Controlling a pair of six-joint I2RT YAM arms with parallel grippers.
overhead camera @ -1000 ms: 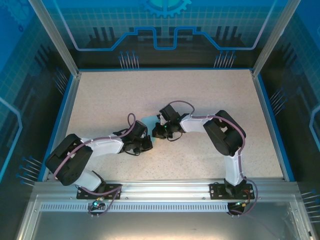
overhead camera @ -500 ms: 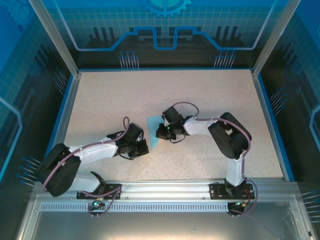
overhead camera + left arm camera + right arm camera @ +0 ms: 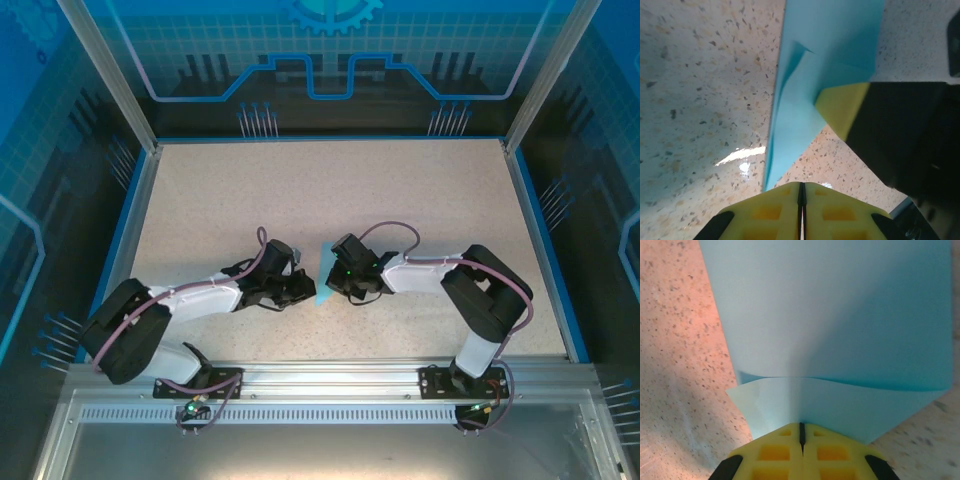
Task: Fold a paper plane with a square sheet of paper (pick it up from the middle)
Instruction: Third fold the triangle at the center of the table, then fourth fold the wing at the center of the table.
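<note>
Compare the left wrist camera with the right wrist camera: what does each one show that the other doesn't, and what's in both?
Left wrist camera: the left gripper, fingers together, with a pointed corner of the blue paper close beside them, and the right gripper's yellow fingertip pinching that paper from the side, where folded flaps overlap. Right wrist camera: the right gripper seen from behind, shut on the paper's near edge, with a curved paper edge crossing the broad layer ahead. Both: the blue paper and the speckled table.
</note>
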